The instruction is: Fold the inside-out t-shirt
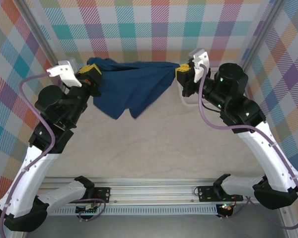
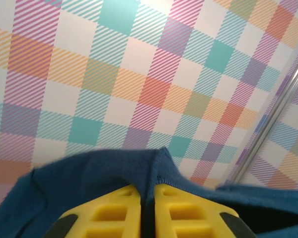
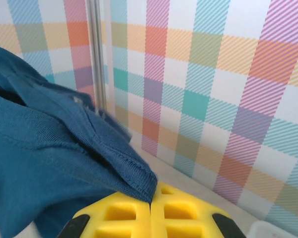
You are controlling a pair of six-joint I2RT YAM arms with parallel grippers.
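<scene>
Left gripper (image 2: 147,191) jaws: yellow moulded fingers with rectangular pockets, drawn almost together, a fold of navy cloth clamped in the narrow slit between them.
Right gripper (image 3: 150,198) jaws: same yellow pocketed fingers, pressed flat against each other, nipping a stitched hem corner at the tips.
T-shirt (image 1: 131,89) position: held aloft between the two grippers at the far end of the table, top edge strung roughly level from one grip to the other.
T-shirt material: dark navy knit, fine ribbed weave close up, matte, soft.
T-shirt shape: body sagging below the taut top line in loose folds, bulk hanging toward the left grip, two pointed corners lowest; contact of those corners with the table not discernible.
T-shirt edges: doubled hem with visible stitch line at the right grip; raised seam running up from the left grip.
Table (image 1: 154,148): pale beige, faintly mottled, smooth, flat.
Open room: broad bare stretch of table from under the cloth to the arm bases.
Backdrop (image 1: 154,29): pastel plaid panels, diagonally hatched squares, close behind the cloth and along both sides.
Metal post (image 3: 95,49): slim silver upright at the backdrop corner, just beside the raised cloth.
Base rail (image 1: 154,191): grooved aluminium strip along the near edge.
</scene>
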